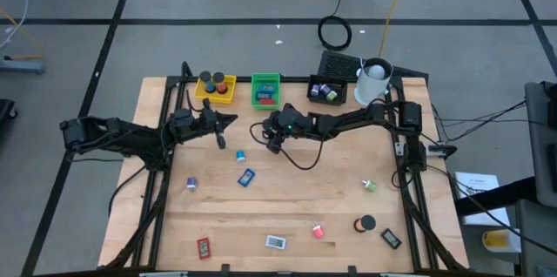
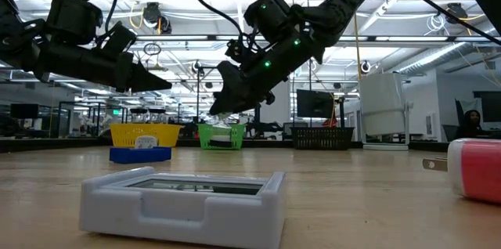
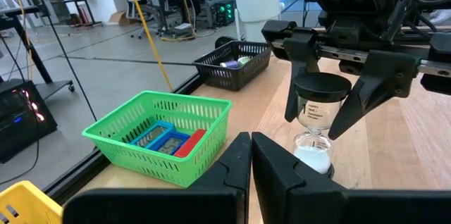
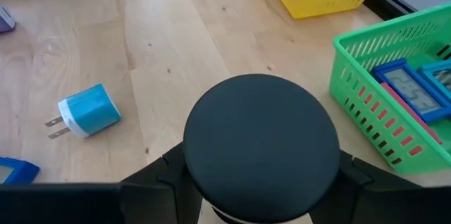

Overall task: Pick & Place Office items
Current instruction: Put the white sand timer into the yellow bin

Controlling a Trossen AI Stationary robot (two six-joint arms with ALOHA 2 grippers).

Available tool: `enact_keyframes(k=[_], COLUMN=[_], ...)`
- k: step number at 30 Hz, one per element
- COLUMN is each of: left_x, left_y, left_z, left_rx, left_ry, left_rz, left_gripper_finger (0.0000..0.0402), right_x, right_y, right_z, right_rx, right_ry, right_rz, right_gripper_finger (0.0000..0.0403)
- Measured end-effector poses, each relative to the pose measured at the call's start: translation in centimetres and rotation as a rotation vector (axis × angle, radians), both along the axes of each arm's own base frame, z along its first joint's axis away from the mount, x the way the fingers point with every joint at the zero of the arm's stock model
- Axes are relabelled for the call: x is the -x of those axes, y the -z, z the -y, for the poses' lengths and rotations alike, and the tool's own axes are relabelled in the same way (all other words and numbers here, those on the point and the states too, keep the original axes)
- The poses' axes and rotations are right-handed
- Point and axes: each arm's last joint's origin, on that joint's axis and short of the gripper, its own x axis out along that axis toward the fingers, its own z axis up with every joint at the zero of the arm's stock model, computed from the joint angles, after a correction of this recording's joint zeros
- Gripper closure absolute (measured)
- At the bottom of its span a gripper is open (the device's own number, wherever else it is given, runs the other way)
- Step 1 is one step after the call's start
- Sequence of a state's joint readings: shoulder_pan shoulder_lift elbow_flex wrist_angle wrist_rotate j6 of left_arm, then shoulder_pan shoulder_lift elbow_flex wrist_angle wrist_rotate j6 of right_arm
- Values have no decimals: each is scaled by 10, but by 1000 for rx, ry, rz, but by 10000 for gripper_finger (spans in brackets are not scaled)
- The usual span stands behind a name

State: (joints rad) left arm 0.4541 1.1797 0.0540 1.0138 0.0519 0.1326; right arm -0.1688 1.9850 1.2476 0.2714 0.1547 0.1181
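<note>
- A small sand timer (image 3: 315, 122) with a black round cap was between the two fingers of the right gripper (image 1: 275, 137); the fingers were part open around its top part, one on each side.
- In the left wrist view its glass body showed white sand in the lower bulb, and it stood upright on the wooden table (image 1: 296, 199) or just above it; I could not tell if it touched.
- In the right wrist view the black cap (image 4: 261, 138) filled the middle of the picture, between the fingers.
- The timer was near the green tray (image 1: 265, 90), which held blue and red flat pieces (image 3: 163, 139).
- A blue plug adapter (image 4: 87, 110) lay on the table near the timer, apart from it.
- The left gripper (image 1: 218, 138) hung over the table just beside the right one, with its fingers nearly together and nothing between them.
- The yellow tray (image 1: 215, 87) with black-capped sand timers stood left of the green tray, and the black tray (image 1: 328, 91) stood to its right, beside the white cup (image 1: 373, 81).
- Other items lay spread over the near half of the table: a white flat piece (image 1: 276, 242), a red piece (image 1: 204, 246) and a black-capped sand timer.
</note>
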Motion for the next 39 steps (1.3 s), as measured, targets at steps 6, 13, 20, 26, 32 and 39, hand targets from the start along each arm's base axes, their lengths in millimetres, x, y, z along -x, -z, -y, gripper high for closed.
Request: enact_keyframes(k=[6, 13, 20, 26, 32, 39], left_x=[0, 0, 0, -4, -26, -57], left_y=[0, 0, 0, 0, -13, -40], left_z=[0, 0, 0, -1, 2, 12], left_rx=[0, 8, 35, 74, 103, 149], left_ry=[0, -1, -4, -2, 54, 126], left_rz=[0, 4, 13, -7, -76, -160], left_gripper_finger=[380, 380, 380, 380, 380, 361], right_x=[0, 0, 11, 42, 88, 140], right_y=[0, 0, -42, -87, -69, -13], right_z=[0, 0, -4, -26, -41, -46], right_rx=[-9, -14, 52, 136, 140, 62], right_ry=[6, 11, -13, -70, -90, -46], right_rz=[-2, 2, 52, -33, 32, 171], right_gripper_finger=[198, 156, 145, 178, 273, 380])
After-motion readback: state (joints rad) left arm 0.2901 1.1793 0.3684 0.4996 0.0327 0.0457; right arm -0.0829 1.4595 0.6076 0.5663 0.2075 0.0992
